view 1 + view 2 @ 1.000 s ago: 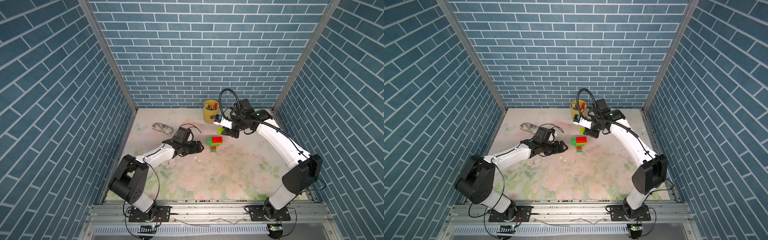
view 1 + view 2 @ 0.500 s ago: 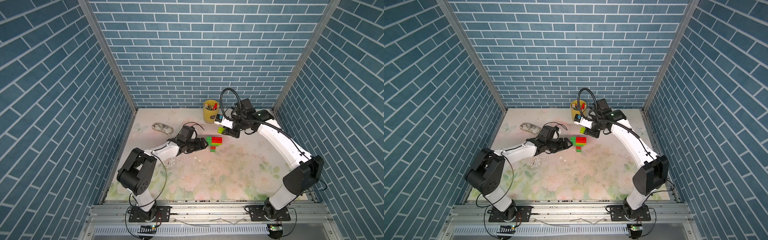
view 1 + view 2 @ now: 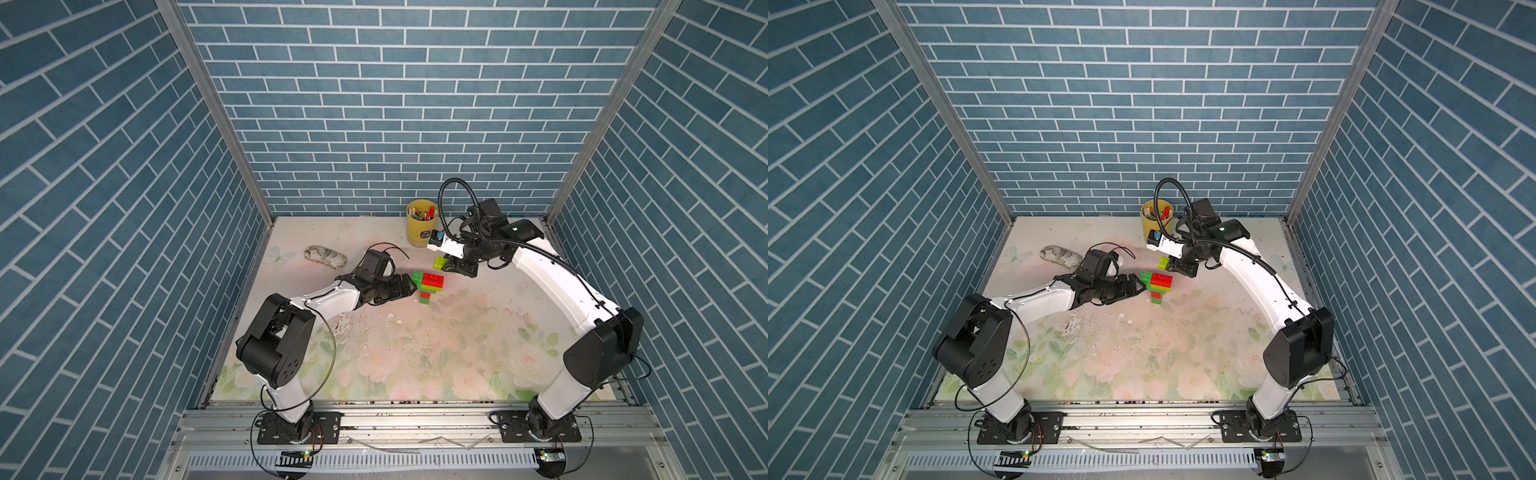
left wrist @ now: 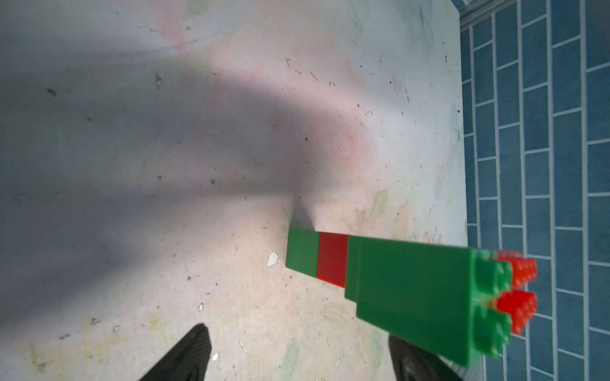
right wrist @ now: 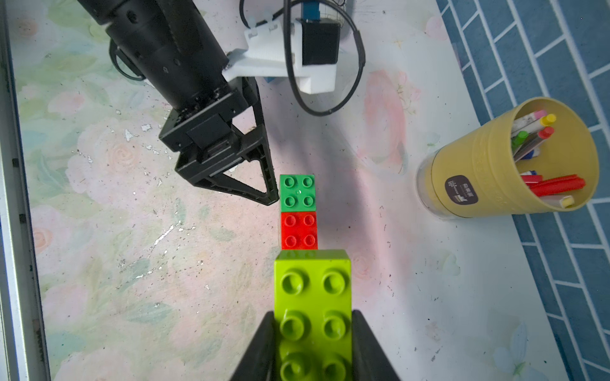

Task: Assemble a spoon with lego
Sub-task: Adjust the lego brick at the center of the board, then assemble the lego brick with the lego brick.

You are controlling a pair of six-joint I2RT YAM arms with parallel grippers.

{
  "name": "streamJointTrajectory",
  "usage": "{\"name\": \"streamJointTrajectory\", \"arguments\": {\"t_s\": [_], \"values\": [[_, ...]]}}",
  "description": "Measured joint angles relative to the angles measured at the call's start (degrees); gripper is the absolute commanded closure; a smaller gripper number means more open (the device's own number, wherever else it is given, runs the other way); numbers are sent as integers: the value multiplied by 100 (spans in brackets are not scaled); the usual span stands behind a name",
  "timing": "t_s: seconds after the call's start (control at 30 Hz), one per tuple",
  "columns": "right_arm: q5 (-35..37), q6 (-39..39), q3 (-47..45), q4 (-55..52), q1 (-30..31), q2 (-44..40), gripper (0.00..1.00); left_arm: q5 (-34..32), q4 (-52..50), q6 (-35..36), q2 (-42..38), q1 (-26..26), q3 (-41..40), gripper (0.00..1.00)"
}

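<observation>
The part-built spoon (image 3: 428,286) (image 3: 1156,285) stands upright mid-table, a green and red stem under a wider green, lime and red head. My left gripper (image 3: 411,286) (image 3: 1140,287) is open, its tips at the left side of the head. In the left wrist view the spoon (image 4: 412,290) shows over one finger (image 4: 412,363), with bare table between the fingers. My right gripper (image 5: 313,346) (image 3: 455,266) is shut on a lime lego brick (image 5: 313,303) (image 3: 440,262), held just behind the head, studs toward the camera. No light-blue brick shows.
A yellow cup of pens (image 3: 421,222) (image 5: 505,158) stands at the back near the right arm. A grey crumpled lump (image 3: 325,255) lies at the back left. Blue brick-pattern walls enclose three sides. The flowered table mat (image 3: 415,353) has flaked patches in front of the left gripper.
The left arm has reached right, bringing its open gripper up to the spoon's head. The right arm and its lime brick have stayed still.
</observation>
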Motion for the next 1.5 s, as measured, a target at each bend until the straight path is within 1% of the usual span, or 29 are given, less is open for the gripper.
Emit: {"name": "streamJointTrajectory", "arguments": {"t_s": [0.2,0.43,0.67,1.0,1.5], "values": [[61,162,39,7,101,387,91,2,2,7,-2,17,-2,14],[227,407,297,24,317,772,90,2,2,33,-59,101,-87,14],[367,461,658,-57,417,1047,90,2,0,35,-103,131,-208,14],[479,603,699,-129,474,1200,91,13,7,35,-103,142,-210,14],[468,605,754,-199,546,1285,91,24,13,35,-101,149,-221,14]]}}
